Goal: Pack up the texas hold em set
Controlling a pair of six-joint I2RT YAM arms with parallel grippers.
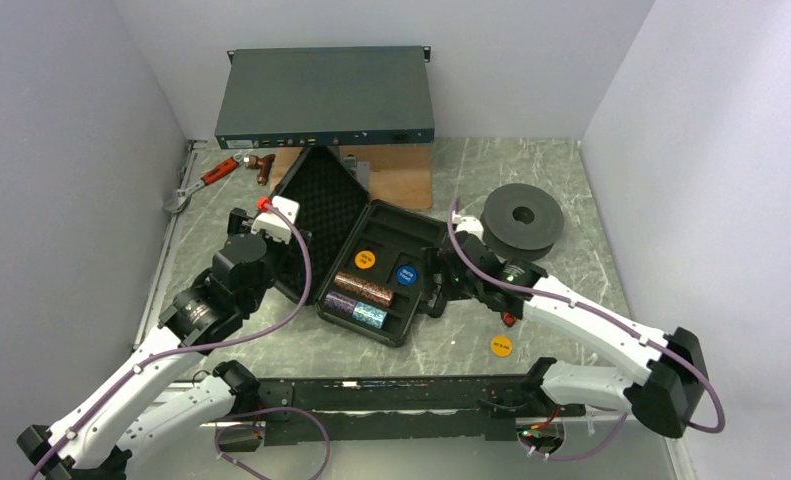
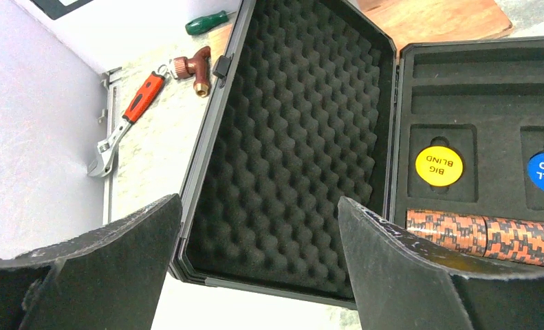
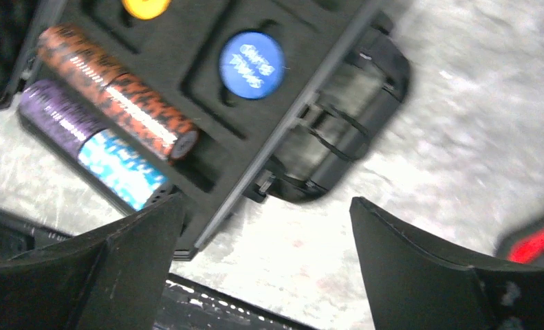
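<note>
Grey counter (image 1: 571,200) is carrying the open case (image 1: 323,205) mid-frame, with chip rolls (image 1: 363,290), yellow disc (image 2: 439,166) and blue disc (image 3: 252,65) sitting in foam, an orange disc (image 1: 500,347) lying loose lower right, and left pincer (image 2: 258,200) and right pincer (image 3: 265,199) gaping empty.

Top view: high, behind arms, looking down on whole table (image 1: 571,170). Left wrist: close, facing lid (image 2: 289,137) foam. Right wrist: close, down on handle (image 3: 338,130) side of case (image 3: 207,103). Both wrists share blue disc (image 3: 252,65), brown roll (image 3: 114,89).
</note>
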